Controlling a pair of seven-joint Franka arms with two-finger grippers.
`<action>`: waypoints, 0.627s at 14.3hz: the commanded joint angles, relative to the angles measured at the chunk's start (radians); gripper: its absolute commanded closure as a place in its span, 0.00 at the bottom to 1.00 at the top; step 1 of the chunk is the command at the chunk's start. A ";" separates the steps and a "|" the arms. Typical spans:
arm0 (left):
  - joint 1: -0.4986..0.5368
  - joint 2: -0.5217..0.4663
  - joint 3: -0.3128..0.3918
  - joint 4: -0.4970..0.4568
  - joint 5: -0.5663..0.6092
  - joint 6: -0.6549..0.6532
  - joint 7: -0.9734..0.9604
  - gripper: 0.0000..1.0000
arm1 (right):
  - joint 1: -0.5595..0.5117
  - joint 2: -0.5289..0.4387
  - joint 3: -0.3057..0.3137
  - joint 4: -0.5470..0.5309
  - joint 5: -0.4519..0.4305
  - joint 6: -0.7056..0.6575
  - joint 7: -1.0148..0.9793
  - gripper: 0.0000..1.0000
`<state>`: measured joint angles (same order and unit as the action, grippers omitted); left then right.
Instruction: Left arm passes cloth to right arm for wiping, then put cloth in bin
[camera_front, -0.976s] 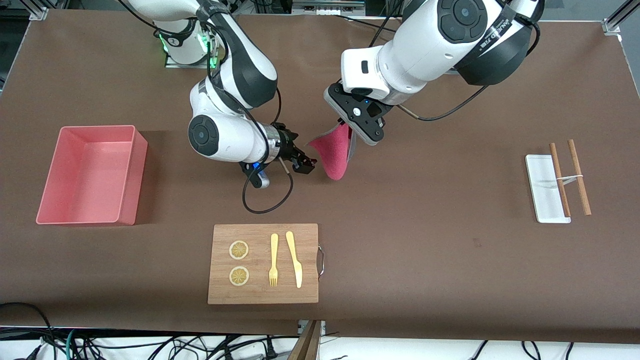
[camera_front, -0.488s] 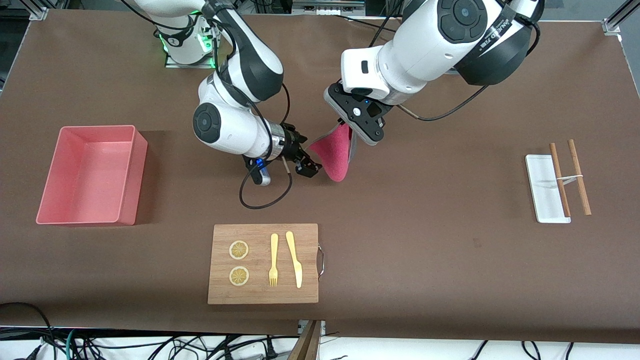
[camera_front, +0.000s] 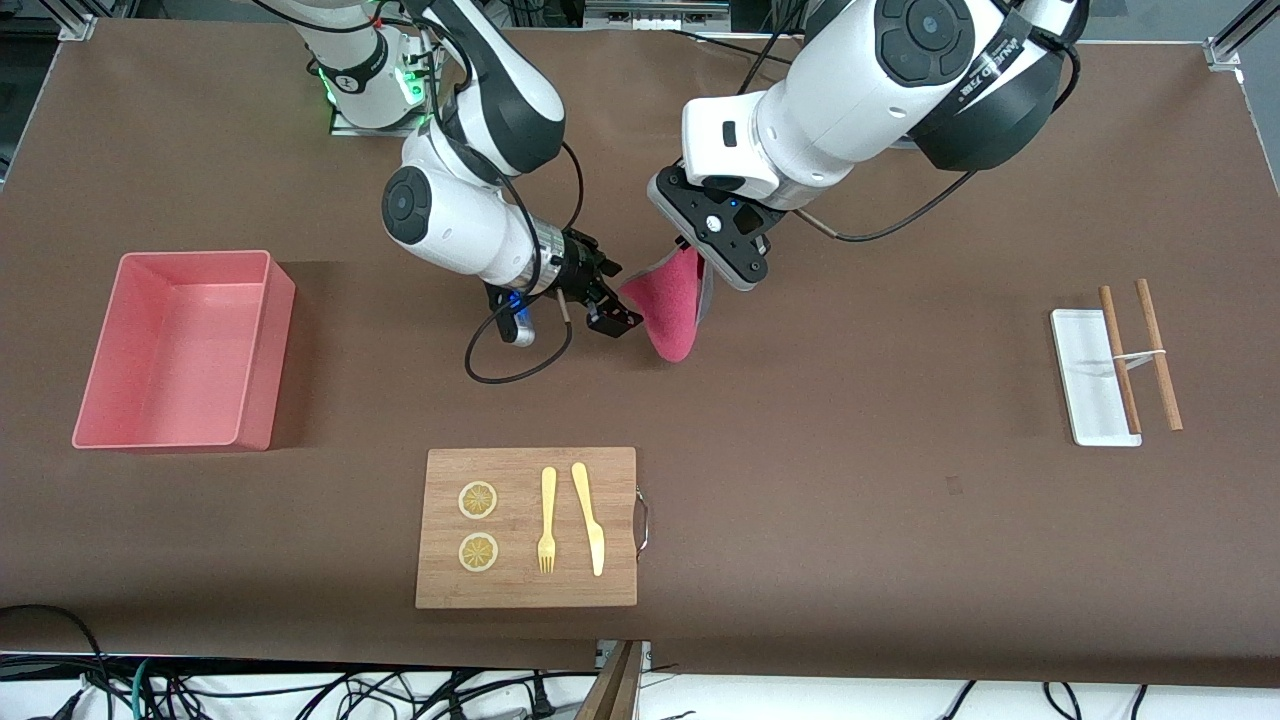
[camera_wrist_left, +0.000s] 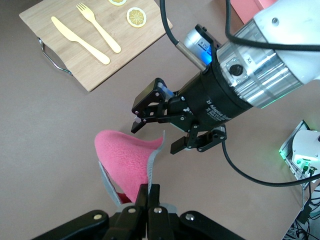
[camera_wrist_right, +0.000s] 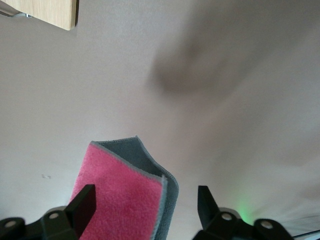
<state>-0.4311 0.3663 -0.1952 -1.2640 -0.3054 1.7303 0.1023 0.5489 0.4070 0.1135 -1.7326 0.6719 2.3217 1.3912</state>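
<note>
Brown mat (camera_front: 860, 520) covering the whole table, evenly lit with soft shadows; silver aluminium frame corners (camera_front: 1228, 45) at the mat's top edges; tangled black cables (camera_front: 300, 690) on a pale floor strip (camera_front: 800, 695) below the near edge; a wooden piece (camera_front: 612, 685) poking up there.

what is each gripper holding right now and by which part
The left gripper pinches the cloth by its upper edge, so it hangs over the table. The right gripper holds nothing; its open fingers straddle the cloth's free corner.
</note>
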 joint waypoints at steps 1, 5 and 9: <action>-0.006 0.020 0.005 0.035 -0.024 -0.003 0.016 1.00 | -0.018 -0.034 0.026 -0.058 0.044 0.044 0.003 0.28; -0.006 0.020 0.003 0.035 -0.024 -0.002 0.016 1.00 | -0.018 -0.031 0.034 -0.058 0.044 0.050 -0.017 1.00; -0.006 0.022 0.003 0.035 -0.024 -0.002 0.016 1.00 | -0.021 -0.028 0.034 -0.048 0.044 0.045 -0.021 1.00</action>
<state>-0.4312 0.3673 -0.1958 -1.2640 -0.3054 1.7303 0.1023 0.5466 0.4063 0.1299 -1.7492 0.6918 2.3521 1.3908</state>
